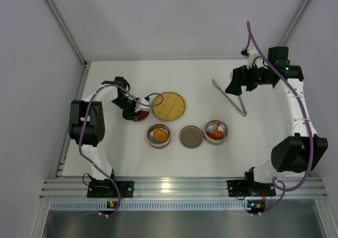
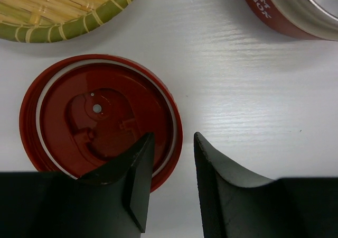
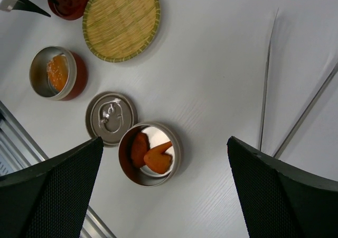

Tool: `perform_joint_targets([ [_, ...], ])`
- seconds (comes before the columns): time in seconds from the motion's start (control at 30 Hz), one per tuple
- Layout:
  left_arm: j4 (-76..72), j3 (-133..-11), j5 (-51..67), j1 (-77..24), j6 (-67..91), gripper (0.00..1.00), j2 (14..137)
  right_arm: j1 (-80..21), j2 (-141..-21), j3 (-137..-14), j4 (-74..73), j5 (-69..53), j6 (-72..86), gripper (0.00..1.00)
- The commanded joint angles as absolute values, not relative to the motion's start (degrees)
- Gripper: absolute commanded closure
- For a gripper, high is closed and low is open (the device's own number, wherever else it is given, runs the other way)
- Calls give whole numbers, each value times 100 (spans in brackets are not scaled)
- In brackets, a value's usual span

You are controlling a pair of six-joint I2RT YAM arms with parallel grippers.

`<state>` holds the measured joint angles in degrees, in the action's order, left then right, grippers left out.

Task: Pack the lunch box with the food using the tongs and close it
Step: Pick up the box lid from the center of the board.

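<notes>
Left wrist view: left gripper is seen astride the rim of the red lid, 1 finger over the lid's inside, 1 outside the rim. A gap shows between the fingers; whether the rim is pinched cannot be told. The plate lies just ahead of the lid and tin A ahead on the other side.

The top view shows the right gripper poised high over the tongs, apart from them.

Only the right wrist view shows the jaws spread wide with nothing between them. Below the hand, food is seen in tin B, with the silver lid just beside it. The tongs lie flat on the table, well apart from tins and plate.
</notes>
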<state>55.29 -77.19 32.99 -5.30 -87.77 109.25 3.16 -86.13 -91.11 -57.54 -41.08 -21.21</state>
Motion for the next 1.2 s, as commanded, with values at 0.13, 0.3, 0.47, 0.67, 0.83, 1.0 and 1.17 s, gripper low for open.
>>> perform_joint_targets([
  [0.13,5125,-7594,3155,-615,-8745,63,11013,281,-8490,-9132,-5801,-4315,-2083,1],
  [0.3,4861,-7042,3050,-624,-8701,66,10758,281,-8455,-9114,-5810,-4307,-2092,1],
  [0.47,4703,-6531,2927,-650,-8692,70,10460,281,-8402,-9149,-5783,-4351,-2022,1],
  [0.67,4553,-6091,2856,-659,-8675,71,10143,281,-8385,-9114,-5783,-4377,-2004,0],
  [0.83,4474,-6082,2804,-668,-8543,71,10221,281,-8367,-9018,-5687,-4386,-1951,1],
  [1.0,4210,-6213,2532,-817,-7755,93,10345,246,-8376,-8956,-5608,-4342,-1855,1],
  [1.17,4875,-6889,2549,-817,-6725,100,9915,44,-8253,-8737,-5266,-4236,-1662,1],
])
